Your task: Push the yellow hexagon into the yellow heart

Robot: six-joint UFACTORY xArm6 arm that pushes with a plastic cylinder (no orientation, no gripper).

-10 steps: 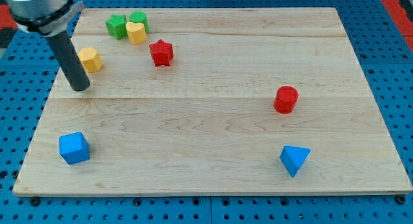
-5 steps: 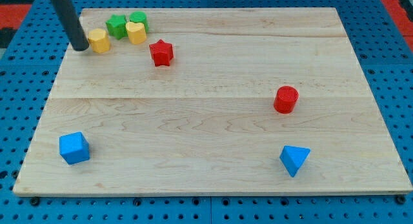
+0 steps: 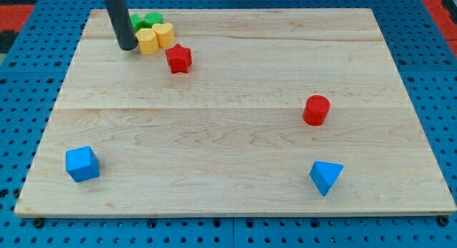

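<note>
The yellow hexagon [image 3: 147, 41] lies near the board's top left, touching the yellow heart [image 3: 163, 35] on its right. My tip [image 3: 127, 46] stands just left of the hexagon, against or almost against it. Two green blocks [image 3: 146, 21] sit right behind the yellow pair; the rod hides part of the left one. A red star [image 3: 178, 58] lies just below and right of the yellow blocks.
A red cylinder [image 3: 315, 110] stands at the right of the wooden board [image 3: 235, 134]. A blue triangular block [image 3: 325, 177] lies at the lower right. A blue cube [image 3: 82, 164] sits at the lower left. The board rests on a blue pegboard.
My tip has swept up and to the right, pushing the yellow hexagon rightward until it meets the yellow heart. The heart has shifted slightly right. The green star has also shifted slightly; the other blocks have stayed put.
</note>
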